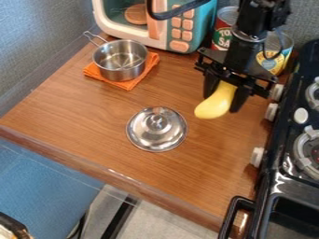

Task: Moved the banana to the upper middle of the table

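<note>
Upper right, the tool [223,101] pinches the banana [213,107]; a loose grip could drop it against the pot lid [157,130].

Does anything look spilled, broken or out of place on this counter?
Nothing looks spilled or broken. Slightly odd: the metal lid lies on the counter, apart from the metal pot, which sits uncovered on an orange cloth. The banana tilts in the gripper.

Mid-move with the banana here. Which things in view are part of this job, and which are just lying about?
Part of the job:
- banana
- gripper
- table

Just lying about:
- pot
- orange cloth
- lid
- toy microwave
- cans
- stove
</note>
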